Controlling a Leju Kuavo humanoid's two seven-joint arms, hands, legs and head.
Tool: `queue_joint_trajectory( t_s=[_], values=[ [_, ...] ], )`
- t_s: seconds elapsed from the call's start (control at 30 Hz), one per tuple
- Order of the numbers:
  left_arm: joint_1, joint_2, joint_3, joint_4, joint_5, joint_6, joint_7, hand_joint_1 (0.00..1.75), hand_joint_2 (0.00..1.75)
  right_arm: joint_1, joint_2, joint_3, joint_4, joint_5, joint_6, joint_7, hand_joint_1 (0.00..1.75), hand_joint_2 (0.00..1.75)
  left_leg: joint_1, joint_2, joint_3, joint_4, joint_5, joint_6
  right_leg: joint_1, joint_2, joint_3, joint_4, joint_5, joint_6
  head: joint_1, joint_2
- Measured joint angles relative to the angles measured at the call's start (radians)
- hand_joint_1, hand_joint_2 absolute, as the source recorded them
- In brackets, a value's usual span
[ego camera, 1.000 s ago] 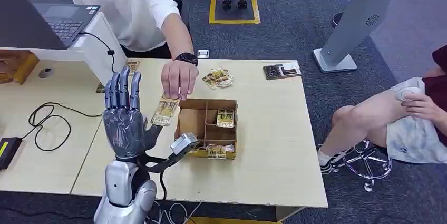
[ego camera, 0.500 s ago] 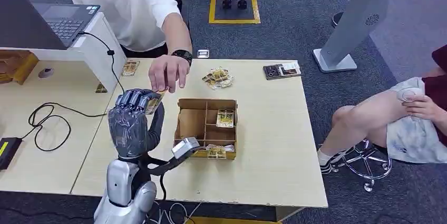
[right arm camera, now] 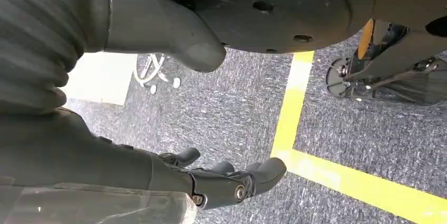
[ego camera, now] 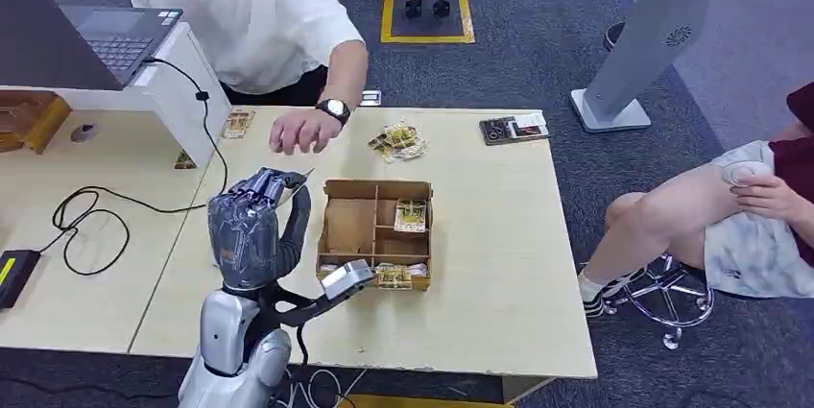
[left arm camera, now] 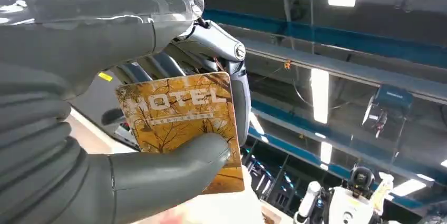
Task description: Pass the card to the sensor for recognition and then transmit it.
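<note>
My left hand [ego camera: 254, 226] is raised over the near left part of the table [ego camera: 499, 264], fingers curled in. In the left wrist view it grips an orange card [left arm camera: 176, 116] printed "MOTEL", pinched between the thumb [left arm camera: 168, 168] and the dark fingers [left arm camera: 237, 92] behind it. A person's hand [ego camera: 302, 130] hovers above the table's far side, apart from mine. My right hand [right arm camera: 211, 182] hangs above grey carpet, fingers apart and holding nothing. A small black device [ego camera: 10, 276] with a yellow-green strip lies at the left edge of the neighbouring table.
A compartmented cardboard box [ego camera: 376, 184] holding cards [ego camera: 410, 216] stands just right of my left hand. More cards [ego camera: 398, 142] lie at the far side. A laptop [ego camera: 115, 34] and a black cable [ego camera: 86, 221] are at the left. Another person [ego camera: 749, 216] sits at the right.
My left hand's fingers, upright and spread a second ago, have curled around the card that the person held out. The person's hand has drawn back toward the far side.
</note>
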Motion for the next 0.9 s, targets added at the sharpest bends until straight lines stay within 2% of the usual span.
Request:
queue_joint_trajectory(
  t_s=[0.23, 0.4, 0.53, 0.63, 0.67, 0.8, 0.9],
  values=[
    [0.001, -0.013, 0.011, 0.000, 0.009, 0.000, -0.047, 1.75, 1.75, 0.000, 0.000, 0.000, 0.000, 0.002, 0.000, 0.000, 0.00, 1.75, 0.000, 0.000, 0.000, 0.000, 0.000, 0.000, 0.000, 0.000, 0.000, 0.000, 0.000, 0.000, 0.000, 0.000],
    [0.002, -0.045, 0.044, 0.009, 0.075, 0.000, -0.114, 1.75, 1.75, 0.000, 0.000, 0.000, 0.000, 0.000, -0.001, 0.000, 0.00, 1.75, 0.000, 0.000, 0.000, 0.000, 0.000, 0.000, 0.000, 0.000, 0.000, 0.000, 0.000, 0.000, 0.000, 0.000],
    [-0.002, -0.067, 0.053, 0.070, 0.262, 0.000, -0.127, 1.75, 1.75, 0.000, 0.000, 0.000, 0.000, -0.004, -0.002, 0.000, 0.00, 1.75, 0.000, 0.000, 0.000, 0.000, 0.000, 0.000, 0.000, 0.000, 0.000, 0.000, 0.000, 0.000, 0.000, 0.000],
    [-0.019, -0.064, 0.041, 0.116, 0.437, 0.000, -0.099, 1.75, 1.75, 0.001, 0.000, 0.000, 0.000, -0.005, -0.002, 0.000, 0.00, 1.75, 0.000, 0.000, 0.000, 0.000, 0.000, 0.000, 0.000, 0.000, 0.000, 0.000, 0.000, 0.000, 0.000, 0.000],
    [-0.023, -0.061, 0.035, 0.123, 0.466, 0.000, -0.093, 1.75, 1.75, 0.001, 0.000, 0.000, 0.000, -0.005, -0.002, 0.000, 0.00, 1.75, 0.000, 0.000, 0.000, 0.000, 0.000, 0.000, 0.000, 0.000, 0.000, 0.000, 0.000, 0.000, 0.000, 0.000],
    [-0.055, -0.019, -0.058, 0.168, 0.713, -0.008, -0.050, 1.75, 1.75, 0.001, 0.000, 0.000, 0.000, -0.016, -0.002, 0.000, 0.00, 1.75, 0.000, 0.000, 0.000, 0.000, 0.000, 0.000, 0.000, 0.000, 0.000, 0.000, 0.000, 0.000, 0.000, 0.000],
    [-0.075, 0.018, -0.131, 0.185, 0.888, -0.020, -0.048, 1.75, 1.75, 0.001, 0.000, 0.000, 0.000, -0.021, -0.004, 0.000, 0.00, 1.75, 0.000, 0.000, 0.000, 0.000, 0.000, 0.000, 0.000, 0.000, 0.000, 0.000, 0.000, 0.000, 0.000, 0.000]
  ],
)
